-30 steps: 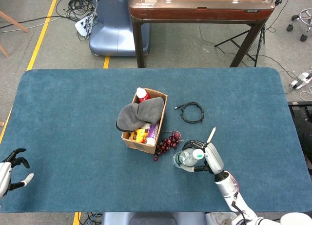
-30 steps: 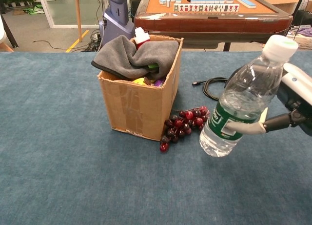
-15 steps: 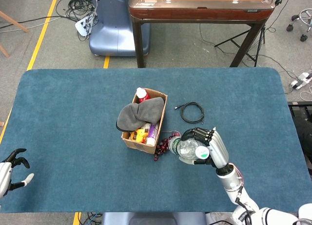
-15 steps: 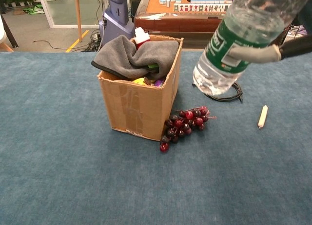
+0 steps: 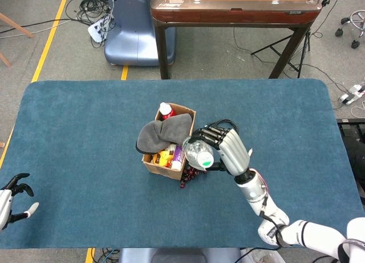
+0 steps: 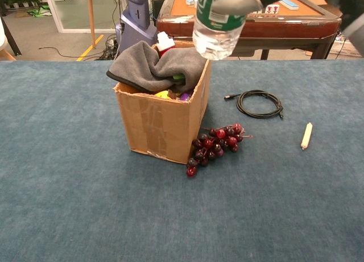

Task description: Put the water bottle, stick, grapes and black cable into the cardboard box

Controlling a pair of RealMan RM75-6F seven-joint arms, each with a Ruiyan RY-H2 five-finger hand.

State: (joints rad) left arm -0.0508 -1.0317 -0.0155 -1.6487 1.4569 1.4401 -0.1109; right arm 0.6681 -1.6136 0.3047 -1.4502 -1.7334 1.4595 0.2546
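— What sits closest to you?

— My left hand (image 5: 12,199), at the near left edge of the blue table (image 5: 80,137), fingers spread and holding nothing

— And past that?

— The grapes (image 6: 215,144) lie on the table, touching the near right corner of the cardboard box (image 6: 162,125). To their right, well apart, the stick (image 6: 306,135) lies on the table. A little farther back the black cable (image 6: 259,103) is coiled on the table, between the box and the stick but apart from both

— What's in the box?

— A grey cloth (image 6: 153,67) is draped over the top, with a red-and-white bottle (image 6: 165,42) poking up at the back and some colourful packets (image 5: 169,156) below

— Where is the water bottle?

— In my right hand (image 5: 223,149). My fingers (image 5: 212,136) are wrapped around the water bottle (image 6: 218,20), which hangs in the air above the right rim of the box, touching nothing below it. In the chest view its base sits over the far right corner, green label upward; the cap is out of that picture

— And beyond the table?

— A brown table with tiles (image 6: 244,12) stands on the floor, and a blue-grey machine base (image 5: 130,29) to its left
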